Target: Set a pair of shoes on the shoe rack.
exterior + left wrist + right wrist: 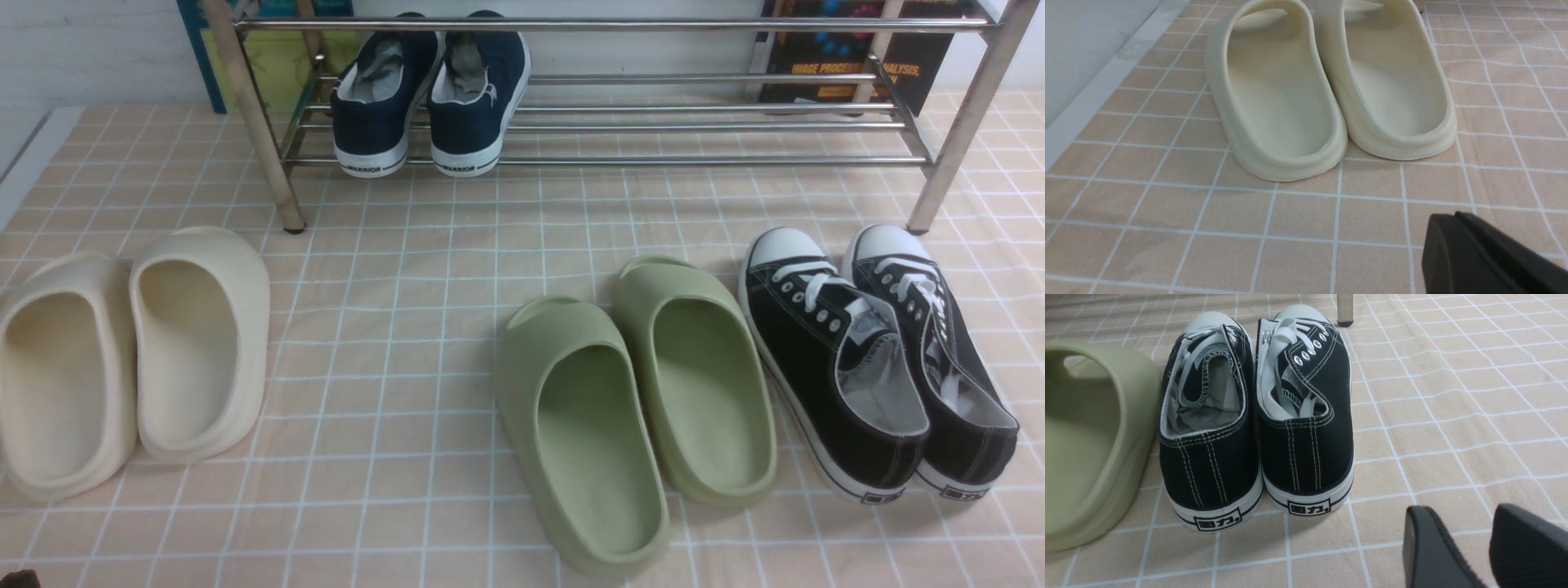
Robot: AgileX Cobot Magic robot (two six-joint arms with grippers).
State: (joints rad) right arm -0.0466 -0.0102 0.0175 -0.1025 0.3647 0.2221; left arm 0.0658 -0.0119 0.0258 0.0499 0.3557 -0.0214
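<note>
The navy blue canvas shoes (431, 102) stand side by side on the lower bars of the silver shoe rack (694, 126), toward its left end, heels facing the camera, so the task looks finished. Such shoes are probably light, with soft canvas that yields and a stiff rubber sole; the heel rim would be a good place to hold. Only the front view shows this pair. The left wrist view shows the cream slippers (1331, 90) and one dark finger of the left pincer (1490, 261), which is shut. The right wrist view shows the black lace-up sneakers (1257, 416) and the right pincer (1488, 549), jaws apart, holding nothing.
</note>
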